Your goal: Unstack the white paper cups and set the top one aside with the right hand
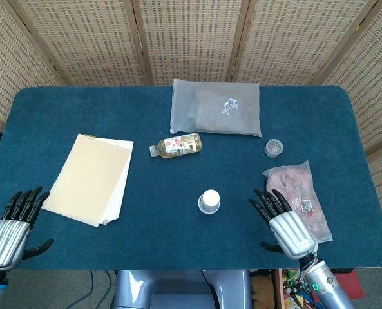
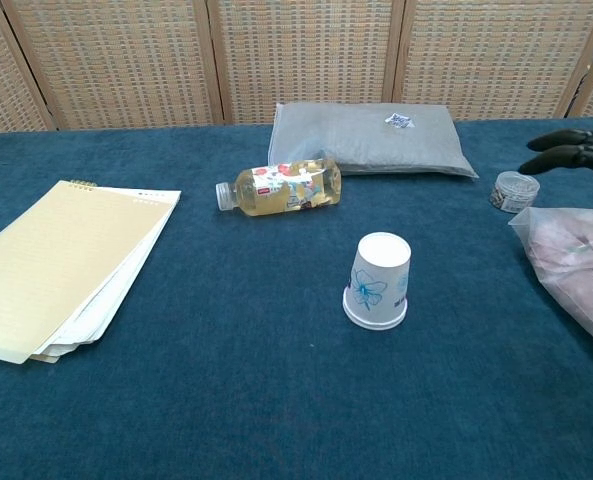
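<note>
The white paper cups (image 1: 209,201) (image 2: 379,281) stand upside down as one stack near the middle of the blue table, a blue flower print on the side. My right hand (image 1: 283,223) hovers to the right of the stack, open, fingers spread and pointing away from me, holding nothing. Only its dark fingertips (image 2: 566,149) show at the right edge of the chest view. My left hand (image 1: 12,225) is open at the table's near left corner, far from the cups, and does not appear in the chest view.
A yellow notepad (image 1: 91,177) lies at the left. A small bottle (image 1: 176,145) lies on its side behind the cups, with a grey padded bag (image 1: 215,107) beyond it. A pink plastic packet (image 1: 296,196) and a small round jar (image 1: 274,148) sit at the right.
</note>
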Robot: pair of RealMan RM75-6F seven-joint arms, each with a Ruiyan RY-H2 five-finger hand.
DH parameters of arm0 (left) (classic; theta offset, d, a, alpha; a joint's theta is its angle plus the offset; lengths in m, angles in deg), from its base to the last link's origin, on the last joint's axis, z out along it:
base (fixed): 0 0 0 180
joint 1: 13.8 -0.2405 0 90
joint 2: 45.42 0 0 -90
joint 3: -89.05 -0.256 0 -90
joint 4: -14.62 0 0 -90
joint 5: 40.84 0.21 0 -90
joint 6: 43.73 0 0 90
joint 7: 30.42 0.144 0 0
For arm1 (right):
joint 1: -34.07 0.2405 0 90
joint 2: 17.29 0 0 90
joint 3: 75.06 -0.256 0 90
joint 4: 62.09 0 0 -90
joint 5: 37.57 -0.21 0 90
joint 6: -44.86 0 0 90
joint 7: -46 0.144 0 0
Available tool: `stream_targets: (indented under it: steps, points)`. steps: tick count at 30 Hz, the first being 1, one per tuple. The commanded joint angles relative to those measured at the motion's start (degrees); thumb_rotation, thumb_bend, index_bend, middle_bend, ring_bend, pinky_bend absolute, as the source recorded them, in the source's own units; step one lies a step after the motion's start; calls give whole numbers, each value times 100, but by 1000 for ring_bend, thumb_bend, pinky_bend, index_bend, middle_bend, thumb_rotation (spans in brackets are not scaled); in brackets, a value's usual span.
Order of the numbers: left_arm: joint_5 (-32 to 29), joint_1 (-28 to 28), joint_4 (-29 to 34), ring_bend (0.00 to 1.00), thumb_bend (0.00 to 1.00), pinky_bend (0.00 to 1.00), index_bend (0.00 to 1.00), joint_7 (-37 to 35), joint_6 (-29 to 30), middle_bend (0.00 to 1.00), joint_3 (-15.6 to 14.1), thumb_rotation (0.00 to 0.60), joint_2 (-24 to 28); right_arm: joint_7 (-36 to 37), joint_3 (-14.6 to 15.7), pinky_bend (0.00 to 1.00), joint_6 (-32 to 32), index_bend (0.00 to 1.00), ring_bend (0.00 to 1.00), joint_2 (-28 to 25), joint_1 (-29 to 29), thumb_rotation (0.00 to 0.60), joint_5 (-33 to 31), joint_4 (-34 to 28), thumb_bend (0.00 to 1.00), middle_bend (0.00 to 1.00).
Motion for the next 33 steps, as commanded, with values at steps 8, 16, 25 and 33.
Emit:
stream_targets:
  steps: [8, 16, 25, 33]
  points:
    - [77, -13, -28, 0, 190, 0, 0, -21, 44, 0, -12, 600, -17, -1452, -1168, 0, -1334, 134, 0, 211, 1231, 600, -1979, -601, 317, 0]
    - [109, -14, -14, 0, 189, 0, 0, -12, 34, 0, -29, 600, -21, -2422, -1497, 0, -1737, 219, 0, 550, 2193, 600, -3609, -536, 317, 0]
    - [135, -11, -25, 0, 189, 0, 0, 17, 15, 0, -43, 600, -39, -2999, -1407, 0, -1567, 266, 0, 882, 2771, 600, -4404, -346, 317, 22]
    - [156, -10, -20, 0, 189, 0, 0, 35, 1, 0, -57, 600, -49, -3455, -1197, 0, -1365, 299, 0, 1186, 3100, 600, -4534, -277, 316, 51]
